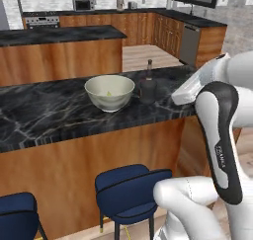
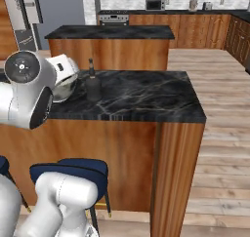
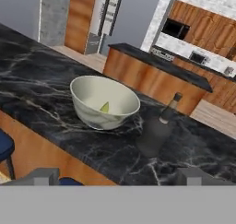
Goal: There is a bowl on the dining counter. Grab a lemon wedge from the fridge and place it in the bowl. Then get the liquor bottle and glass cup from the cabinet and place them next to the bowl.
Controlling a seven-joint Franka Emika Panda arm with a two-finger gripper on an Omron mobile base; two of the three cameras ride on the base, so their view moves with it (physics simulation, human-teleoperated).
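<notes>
A cream bowl [image 1: 109, 92] stands on the black marble dining counter [image 1: 44, 115], and a yellow lemon wedge [image 3: 105, 107] lies inside it. Just right of the bowl, close to it, stands the dark liquor bottle [image 1: 147, 86], upright. In the hand view my gripper [image 3: 119, 177] is open and holds nothing. Its fingertips [image 3: 44, 176] are pulled back over the counter's near edge, facing the bowl [image 3: 103, 103] and the bottle [image 3: 156, 128]. In the right base view my white hand covers part of the bowl [image 2: 68, 90], with the bottle [image 2: 92, 85] beside it. The glass cup is out of view.
Blue stools [image 1: 131, 189] stand under the counter's near side, right by my base. A second dark-topped island [image 1: 59, 36] lies behind the counter. The counter ends at a wooden side panel [image 2: 176, 172] on the right, with open wood floor beyond.
</notes>
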